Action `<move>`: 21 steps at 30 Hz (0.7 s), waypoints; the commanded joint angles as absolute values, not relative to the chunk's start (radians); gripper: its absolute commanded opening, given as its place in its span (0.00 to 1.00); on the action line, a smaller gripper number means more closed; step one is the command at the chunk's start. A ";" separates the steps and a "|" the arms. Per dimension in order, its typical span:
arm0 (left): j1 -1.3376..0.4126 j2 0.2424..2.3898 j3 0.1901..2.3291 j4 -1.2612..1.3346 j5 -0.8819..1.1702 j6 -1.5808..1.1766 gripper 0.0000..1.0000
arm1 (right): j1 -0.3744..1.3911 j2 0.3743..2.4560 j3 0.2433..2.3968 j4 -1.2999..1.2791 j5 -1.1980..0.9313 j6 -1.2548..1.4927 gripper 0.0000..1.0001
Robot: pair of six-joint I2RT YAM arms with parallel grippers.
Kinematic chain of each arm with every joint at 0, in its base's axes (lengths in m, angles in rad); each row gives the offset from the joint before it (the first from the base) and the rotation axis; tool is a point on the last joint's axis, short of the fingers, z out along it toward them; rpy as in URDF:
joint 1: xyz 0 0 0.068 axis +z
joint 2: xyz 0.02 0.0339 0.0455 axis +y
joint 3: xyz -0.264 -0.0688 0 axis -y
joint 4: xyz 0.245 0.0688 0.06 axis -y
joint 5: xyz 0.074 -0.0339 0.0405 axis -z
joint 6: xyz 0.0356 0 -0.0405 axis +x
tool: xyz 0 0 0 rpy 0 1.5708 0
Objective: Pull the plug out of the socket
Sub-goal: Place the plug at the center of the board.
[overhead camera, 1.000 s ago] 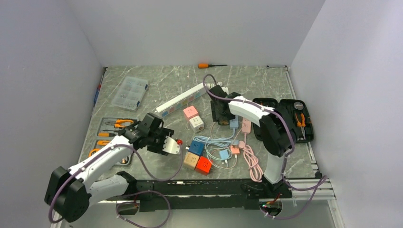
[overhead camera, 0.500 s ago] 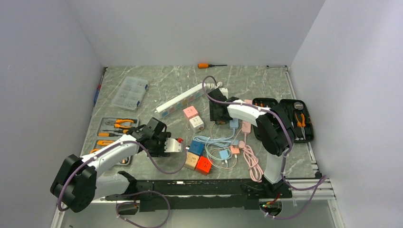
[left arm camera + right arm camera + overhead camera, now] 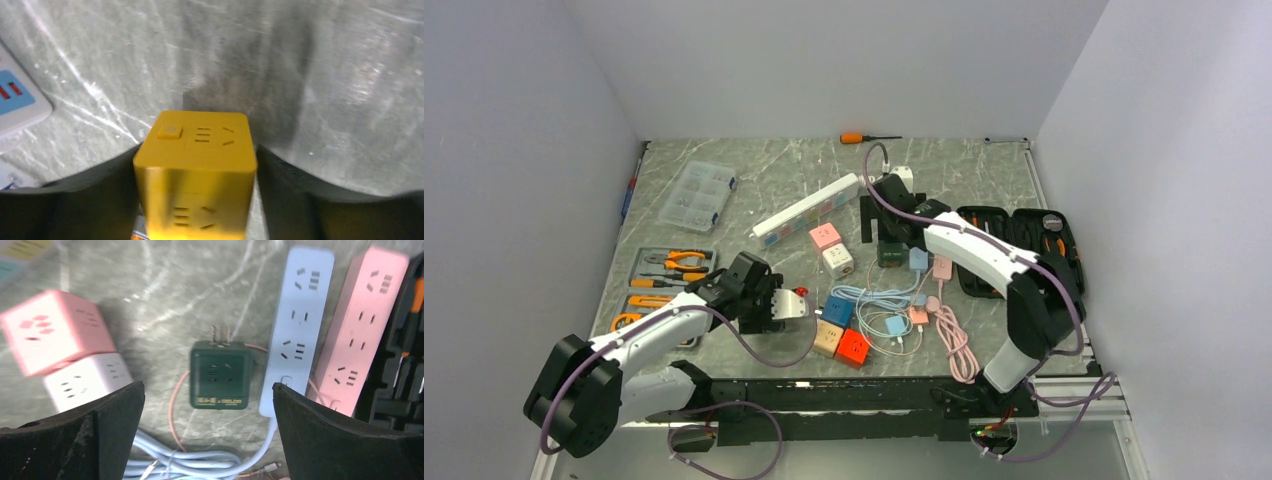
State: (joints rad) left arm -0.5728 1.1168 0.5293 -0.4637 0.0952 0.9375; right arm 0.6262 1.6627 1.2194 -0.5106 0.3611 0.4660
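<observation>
Right arm has pulled back and up since a second ago, uncovering the green plug cube (image 3: 220, 374). Right gripper (image 3: 207, 389) is spread wide above it. The plug lies on the table (image 3: 774, 170), prongs bare, just beside the blue power strip (image 3: 297, 325), with the pink strip (image 3: 361, 325) next over. Left gripper (image 3: 196, 150) is opening around a yellow socket cube (image 3: 196, 167) on the table.

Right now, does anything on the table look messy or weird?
Yes. The green plug cube lies loose with its metal prongs bare, plugged into nothing, beside the blue power strip. Near the front of the table, blue and pink cords sprawl in a tangle.
</observation>
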 commanded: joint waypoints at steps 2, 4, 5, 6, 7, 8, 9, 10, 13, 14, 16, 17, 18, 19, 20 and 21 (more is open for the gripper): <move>-0.577 1.074 0.529 -0.539 0.207 0.883 0.98 | 0.731 1.583 1.308 -0.492 0.391 0.399 1.00; -0.576 1.041 0.528 -0.562 0.221 0.887 0.99 | 0.776 1.601 1.328 -0.486 0.381 0.379 1.00; -0.575 1.027 0.530 -0.571 0.224 0.884 0.99 | 0.797 1.614 1.333 -0.479 0.374 0.367 1.00; -0.574 1.016 0.534 -0.589 0.226 0.882 0.99 | 0.813 1.628 1.339 -0.478 0.367 0.361 1.00; -0.575 1.005 0.542 -0.601 0.223 0.883 0.99 | 0.826 1.642 1.341 -0.471 0.358 0.356 1.00; -0.575 0.993 0.552 -0.616 0.217 0.884 0.99 | 0.834 1.654 1.339 -0.464 0.342 0.352 1.00; -0.574 0.982 0.568 -0.636 0.208 0.891 0.99 | 0.837 1.663 1.331 -0.449 0.326 0.351 1.00; -0.572 0.969 0.590 -0.659 0.202 0.900 0.99 | 0.839 1.673 1.320 -0.433 0.311 0.346 1.00; -0.534 0.925 0.689 -0.758 0.234 0.921 0.99 | 0.838 1.708 1.299 -0.396 0.285 0.339 1.00; -0.512 0.913 0.730 -0.792 0.265 0.930 0.99 | 0.838 1.720 1.297 -0.390 0.281 0.336 1.00; -0.471 0.884 0.787 -0.828 0.309 0.947 0.99 | 0.841 1.743 1.290 -0.372 0.265 0.327 1.00; -0.457 0.865 0.803 -0.833 0.311 0.966 0.99 | 0.840 1.751 1.284 -0.358 0.257 0.323 1.00; -0.444 0.845 0.813 -0.825 0.307 0.974 0.99 | 0.840 1.759 1.278 -0.342 0.250 0.315 1.00; -0.425 0.824 0.820 -0.821 0.311 0.981 0.99 | 0.840 1.767 1.277 -0.331 0.244 0.310 1.00; -0.400 0.806 0.827 -0.830 0.327 0.992 0.99 | 0.840 1.780 1.280 -0.325 0.236 0.307 1.00; -0.380 0.796 0.837 -0.845 0.346 1.007 0.99 | 0.840 1.792 1.284 -0.320 0.230 0.302 1.00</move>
